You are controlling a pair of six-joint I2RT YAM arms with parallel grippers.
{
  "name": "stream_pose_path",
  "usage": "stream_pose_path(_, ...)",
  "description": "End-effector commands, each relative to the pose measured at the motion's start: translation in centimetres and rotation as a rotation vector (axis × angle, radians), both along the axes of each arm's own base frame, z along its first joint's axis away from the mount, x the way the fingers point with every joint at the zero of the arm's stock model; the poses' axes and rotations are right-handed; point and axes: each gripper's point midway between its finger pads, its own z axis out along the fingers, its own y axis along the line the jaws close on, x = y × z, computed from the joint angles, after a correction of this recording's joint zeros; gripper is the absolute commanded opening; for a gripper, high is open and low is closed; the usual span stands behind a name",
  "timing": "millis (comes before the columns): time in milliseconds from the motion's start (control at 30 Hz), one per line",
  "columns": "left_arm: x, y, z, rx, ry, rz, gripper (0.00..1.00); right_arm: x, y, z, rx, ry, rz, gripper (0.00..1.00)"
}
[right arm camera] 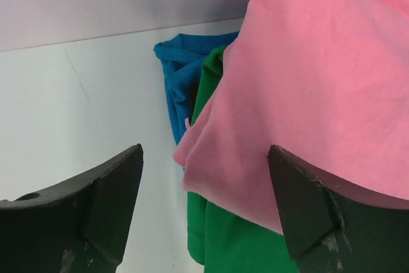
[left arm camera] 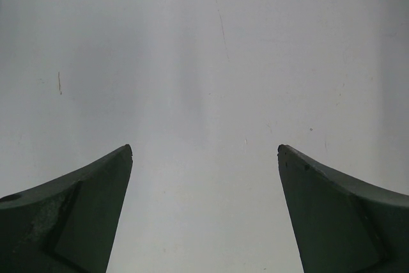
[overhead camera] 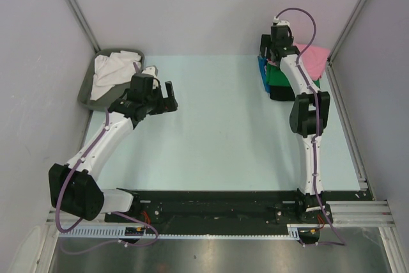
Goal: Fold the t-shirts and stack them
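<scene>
The left tool (overhead camera: 167,97) is being held wide open, its two dark fingers (left arm camera: 77,209) spread well apart above a bare part of the pale table (overhead camera: 223,132), and nothing is being gripped by it. Near it, at the far left corner, a crumpled white cloth t-shirt (overhead camera: 108,71) is being held in a grey rounded plastic tray (overhead camera: 85,94). At the far right corner a pile of shirts is being kept. The pink soft cloth t-shirt (right arm camera: 307,81) is being carried on top, with the green cloth t-shirt (right arm camera: 217,234) under it. The blue cloth t-shirt (right arm camera: 182,68) is being shown at the pile's left edge and a black cloth t-shirt (overhead camera: 281,94) at its near edge. The right tool (right arm camera: 204,151) is being held open over the pink shirt's edge, and nothing is being clamped by it.
</scene>
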Motion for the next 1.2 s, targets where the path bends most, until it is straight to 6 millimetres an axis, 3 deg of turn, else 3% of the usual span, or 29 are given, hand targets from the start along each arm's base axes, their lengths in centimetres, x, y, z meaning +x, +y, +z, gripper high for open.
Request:
stream_pose_path(0, 0.2, -0.1, 1.0, -0.014, -0.043, -0.023, 1.00, 0.4, -0.1, -1.0, -0.075, 0.001, -0.003, 0.79)
stream_pose_path(67, 0.2, 0.0, 1.0, -0.014, -0.043, -0.023, 1.00, 0.4, 0.0, -1.5, -0.094, 0.010, -0.004, 0.75)
stream_pose_path(200, 0.3, 0.0, 1.0, -0.020, -0.042, -0.026, 1.00, 0.3, 0.0, -2.1, -0.098, 0.019, -0.015, 0.54)
stream_pose_path(333, 0.3, 0.1, 1.0, -0.021, -0.043, -0.022, 1.00, 0.4, -0.1, -2.4, -0.112, 0.022, -0.026, 0.39)
stream_pose_path(433, 0.4, 0.2, 0.9, -0.020, -0.039, -0.019, 1.00, 0.3, -0.5, -2.4, -0.130, 0.023, -0.043, 0.15)
stream_pose_path(467, 0.4, 0.2, 0.9, -0.020, -0.039, -0.017, 1.00, 0.3, -0.7, -2.3, -0.135, 0.019, -0.055, 0.02)
stream_pose_path(633, 0.3, -0.1, 0.7, -0.036, -0.031, -0.033, 1.00, 0.4, -1.1, -0.9, -0.142, -0.004, -0.074, 0.00)
stream_pose_path(900, 0.4, 0.2, 0.8, -0.044, -0.034, -0.023, 1.00, -0.8, -0.7, 6.0, -0.108, -0.101, -0.051, 0.00)
stream_pose_path(967, 0.4, 0.3, 1.0, -0.051, -0.036, -0.022, 1.00, -1.4, -0.6, 6.1, -0.105, -0.090, -0.041, 0.00)
stream_pose_path(1000, 0.5, 0.4, 0.9, -0.055, -0.035, -0.018, 1.00, -1.9, -0.7, 7.7, -0.098, -0.112, -0.038, 0.00)
stream_pose_path(1167, 0.5, 0.6, 1.2, -0.071, -0.042, -0.016, 1.00, -3.5, -0.5, 7.8, -0.089, -0.091, -0.026, 0.00)
